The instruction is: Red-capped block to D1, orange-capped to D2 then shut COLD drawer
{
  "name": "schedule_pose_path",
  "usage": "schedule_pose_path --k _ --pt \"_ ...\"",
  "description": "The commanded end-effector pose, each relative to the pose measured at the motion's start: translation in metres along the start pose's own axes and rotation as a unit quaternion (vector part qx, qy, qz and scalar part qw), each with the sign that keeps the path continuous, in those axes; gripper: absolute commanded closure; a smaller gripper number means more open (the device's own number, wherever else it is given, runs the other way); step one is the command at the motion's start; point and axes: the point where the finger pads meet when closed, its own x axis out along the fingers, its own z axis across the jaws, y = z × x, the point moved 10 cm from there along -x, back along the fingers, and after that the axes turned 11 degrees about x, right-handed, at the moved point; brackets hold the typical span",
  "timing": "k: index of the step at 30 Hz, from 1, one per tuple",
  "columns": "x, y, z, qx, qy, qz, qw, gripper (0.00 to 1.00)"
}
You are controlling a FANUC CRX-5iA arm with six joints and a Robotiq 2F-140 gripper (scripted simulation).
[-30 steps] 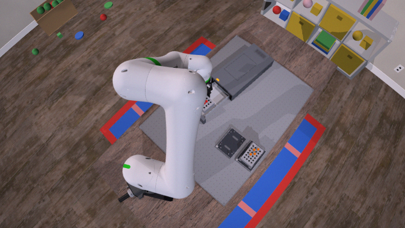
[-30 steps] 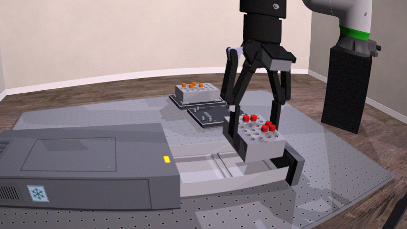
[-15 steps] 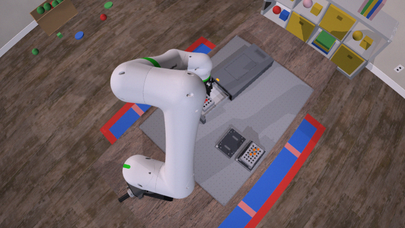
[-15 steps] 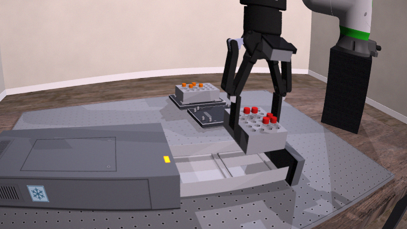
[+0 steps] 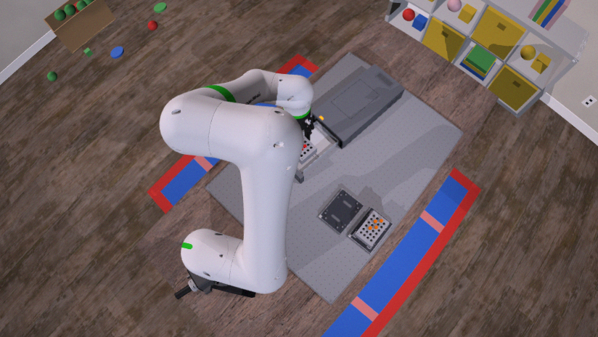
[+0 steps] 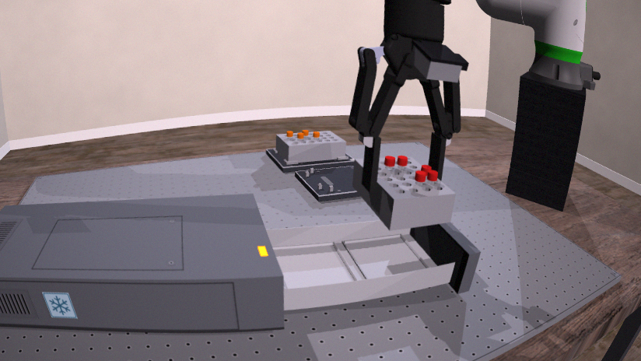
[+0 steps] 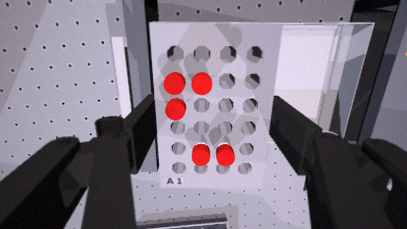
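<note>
My gripper is shut on the grey cooling block, one finger on each long side. Several red-capped tubes stand in its bores. I hold the block level a little above the outer end of COLD's open drawer. Both drawer bays lie bare. COLD has its lamp lit. The block with orange caps sits on the farther deck slot. The nearer slot D1 is a bare dark plate with locators.
The grey perforated deck plate carries everything. My arm's white links rise at its near side and hide part of the drawer in the top view. A shelf with boxes stands off the deck at the back right.
</note>
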Motion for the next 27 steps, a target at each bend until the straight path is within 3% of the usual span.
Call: schedule_pose_path --k 1,16,27 --pt "-0.004 0.0 0.001 0.0 -0.001 0.0 1.0 0.9" --pt "-0.022 0.0 0.001 0.0 -0.001 0.0 1.0 0.9" --pt "-0.022 0.0 0.001 0.0 -0.001 0.0 1.0 0.9"
